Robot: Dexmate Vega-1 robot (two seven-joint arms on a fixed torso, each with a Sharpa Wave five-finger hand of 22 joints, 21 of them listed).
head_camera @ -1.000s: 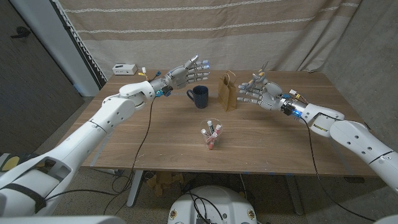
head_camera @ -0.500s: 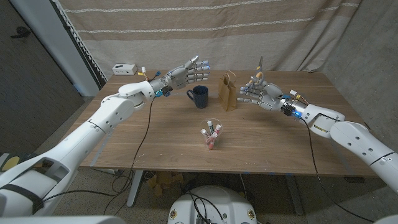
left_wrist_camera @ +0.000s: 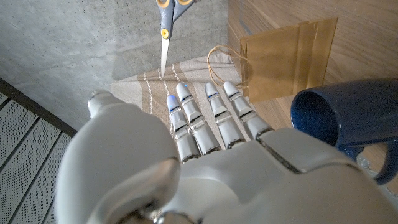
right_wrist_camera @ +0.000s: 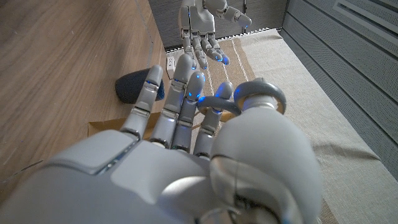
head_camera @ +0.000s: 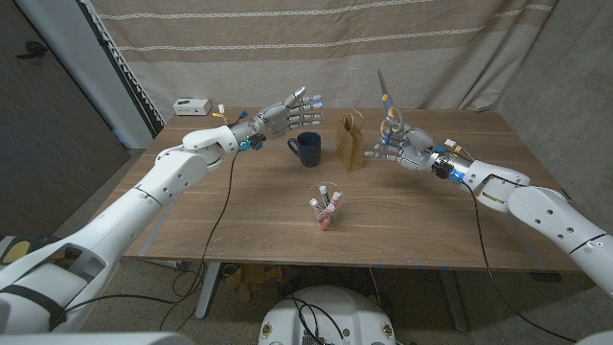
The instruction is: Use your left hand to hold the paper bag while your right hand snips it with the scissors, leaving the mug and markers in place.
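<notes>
Brown kraft paper makes up the paper bag [head_camera: 350, 143], which stands upright toward the far edge of the wooden bench [head_camera: 268, 230], its twisted handles up and its mouth closed flat; what is inside it cannot be told. Just beside it, on the side of the bench's left edge, sits the dark blue mug [head_camera: 307, 149], upright with its handle turned toward that edge. The left wrist view looks into the mug's [left_wrist_camera: 345, 118] open mouth, and only dark wall shows there. Nearer the bench's front edge, well apart from both, a small clear cup [head_camera: 324, 213] holds the markers [head_camera: 329, 202], which stand leaning with white caps and pink ends up.

Over the far part of the bench, the left hand [head_camera: 287, 115] hangs in the air beyond the mug, its fingers [left_wrist_camera: 214, 115] stretched out straight and slightly apart, holding nothing and touching neither mug nor bag. The right hand [head_camera: 402, 146] hovers just beside the bag toward the right edge, gripping the scissors [head_camera: 386, 101] by the handle loops, blades pointing upward and tilted a little toward the bag. From the right wrist view one grey loop [right_wrist_camera: 261, 96] sits over a finger. A white box [head_camera: 192, 105] lies at the far left corner.
</notes>
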